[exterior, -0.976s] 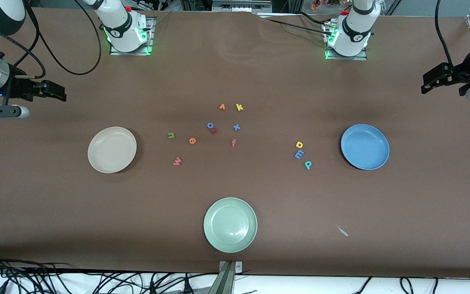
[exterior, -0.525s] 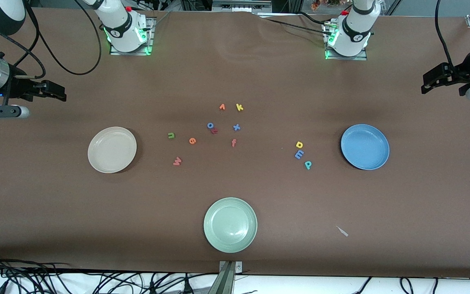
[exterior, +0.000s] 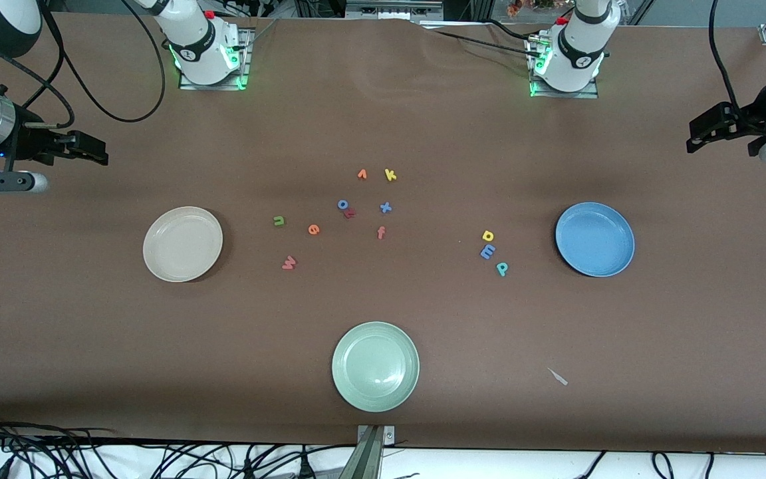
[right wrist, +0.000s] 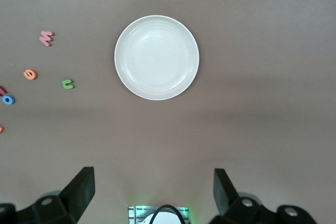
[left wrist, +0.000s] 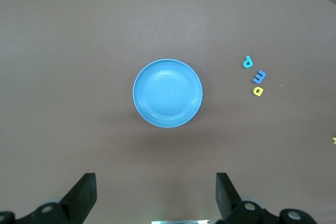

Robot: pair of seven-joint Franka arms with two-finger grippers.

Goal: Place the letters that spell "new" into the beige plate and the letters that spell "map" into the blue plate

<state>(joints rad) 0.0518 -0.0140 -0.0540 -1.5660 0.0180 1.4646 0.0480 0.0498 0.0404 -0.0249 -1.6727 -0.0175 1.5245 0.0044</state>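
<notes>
The beige plate (exterior: 183, 243) (right wrist: 157, 57) lies empty toward the right arm's end of the table. Beside it on the cloth are the green n (exterior: 279, 221) (right wrist: 67, 84), orange e (exterior: 314, 229) (right wrist: 30, 74) and pink w (exterior: 289, 263) (right wrist: 46, 38). The blue plate (exterior: 594, 239) (left wrist: 167, 93) is empty toward the left arm's end, with the yellow a (exterior: 487, 235) (left wrist: 258, 91), blue m (exterior: 487, 251) (left wrist: 259, 76) and teal p (exterior: 502, 269) (left wrist: 248, 62) clustered beside it. My left gripper (exterior: 699, 133) (left wrist: 156, 192) and right gripper (exterior: 94, 152) (right wrist: 154, 190) hang open and empty, high over their ends of the table.
A pale green plate (exterior: 375, 366) sits near the front edge. Mid-table lie an orange v (exterior: 362, 174), yellow k (exterior: 390, 175), blue o (exterior: 342, 204) against a red letter (exterior: 350, 213), blue x (exterior: 385, 207) and pink f (exterior: 381, 232). A small pale scrap (exterior: 558, 376) lies nearer the camera than the blue plate.
</notes>
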